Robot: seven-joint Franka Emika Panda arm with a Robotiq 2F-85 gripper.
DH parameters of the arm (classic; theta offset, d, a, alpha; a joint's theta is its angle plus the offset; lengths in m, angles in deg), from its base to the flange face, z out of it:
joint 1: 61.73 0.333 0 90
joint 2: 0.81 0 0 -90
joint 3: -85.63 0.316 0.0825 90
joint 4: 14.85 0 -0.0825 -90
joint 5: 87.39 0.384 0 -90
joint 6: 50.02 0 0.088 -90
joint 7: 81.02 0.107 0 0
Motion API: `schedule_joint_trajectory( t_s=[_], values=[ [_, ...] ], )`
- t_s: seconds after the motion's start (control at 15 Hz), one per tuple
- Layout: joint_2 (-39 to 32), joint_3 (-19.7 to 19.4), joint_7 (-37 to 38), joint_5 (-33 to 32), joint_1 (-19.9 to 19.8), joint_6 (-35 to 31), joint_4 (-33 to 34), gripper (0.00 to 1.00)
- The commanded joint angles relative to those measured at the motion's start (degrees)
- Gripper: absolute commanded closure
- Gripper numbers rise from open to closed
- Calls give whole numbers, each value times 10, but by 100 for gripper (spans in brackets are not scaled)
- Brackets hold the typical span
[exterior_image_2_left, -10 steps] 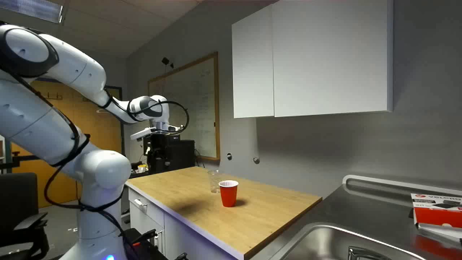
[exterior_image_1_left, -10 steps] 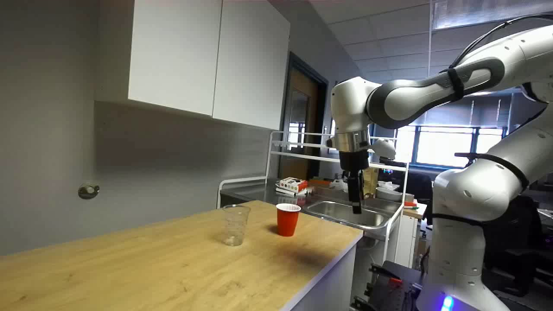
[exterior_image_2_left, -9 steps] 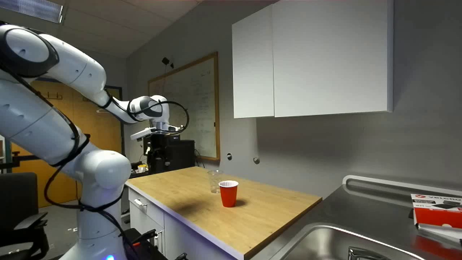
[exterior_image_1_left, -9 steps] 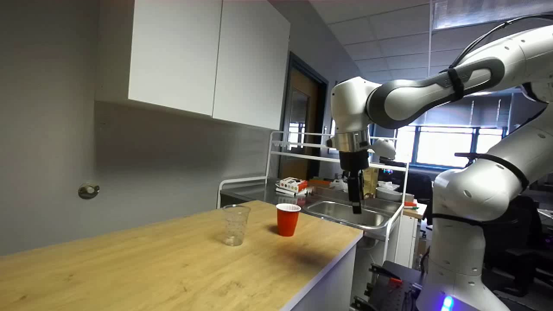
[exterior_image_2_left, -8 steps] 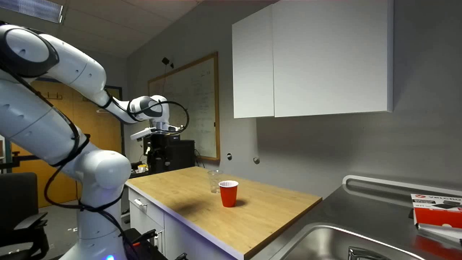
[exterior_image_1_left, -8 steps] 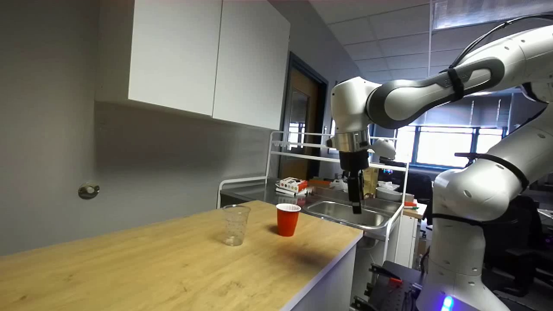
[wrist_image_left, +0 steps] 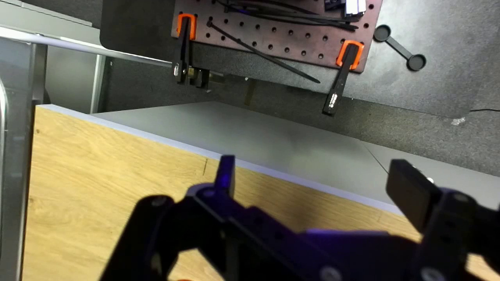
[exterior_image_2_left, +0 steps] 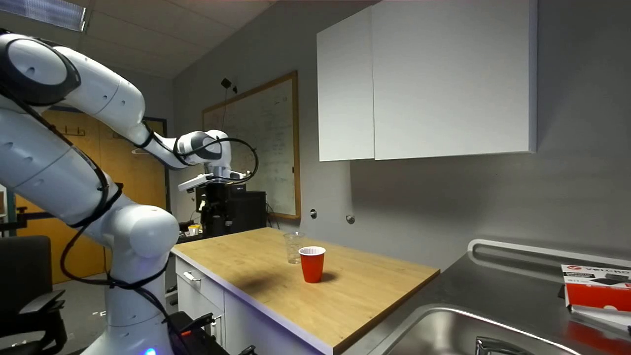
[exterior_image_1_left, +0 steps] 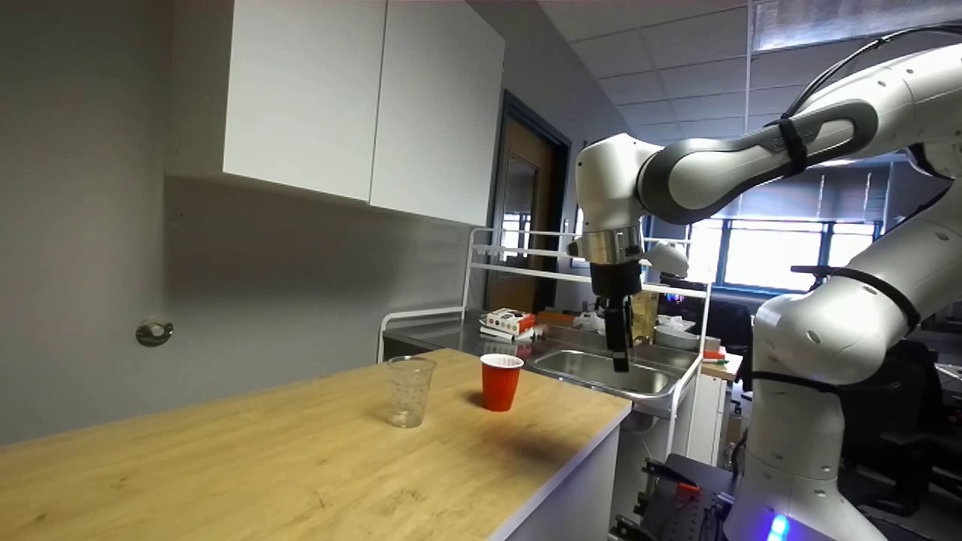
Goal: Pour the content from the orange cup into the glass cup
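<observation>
Robot arm [exterior_image_2_left: 143, 229] beside a wood-grain surface [exterior_image_1_left: 263, 458], with the end effector [wrist_image_left: 312, 168] pointing downward near the long edge. In the wrist view its two fingers stand wide apart, and the pale edging of the surface runs across the gap between them. The red-orange party cup [exterior_image_1_left: 500, 387], white inside, stands upright on the surface in both exterior views, well apart from the end effector; its lower interior is hidden. The clear tumbler [exterior_image_1_left: 409, 394], slightly tapered, also stands upright on the surface, near the party cup but apart from it. A metal sink [exterior_image_1_left: 594, 367] lies beyond one end of the surface; a VELCRO box [exterior_image_2_left: 597, 295] rests on the dark countertop [exterior_image_2_left: 508, 286] beside the sink, and a white wall cabinet [exterior_image_2_left: 443, 84] is mounted above. In the wrist view, two black clamps [wrist_image_left: 340, 80] with orange parts sit at one edge of a perforated plate [wrist_image_left: 281, 39], and a black cable tie [wrist_image_left: 265, 56] lies partly across the plate.
</observation>
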Motion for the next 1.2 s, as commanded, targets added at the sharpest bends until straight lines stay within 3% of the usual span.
schedule_joint_trajectory(
  t_s=[0.0, 0.67, 1.13],
  values=[
    [-2, -8, 5, -5, 8, 1, 1, 0],
    [-14, -5, 19, -10, -2, -6, 7, 0],
    [-72, 1, 89, -42, -46, -76, 22, 0]
  ],
)
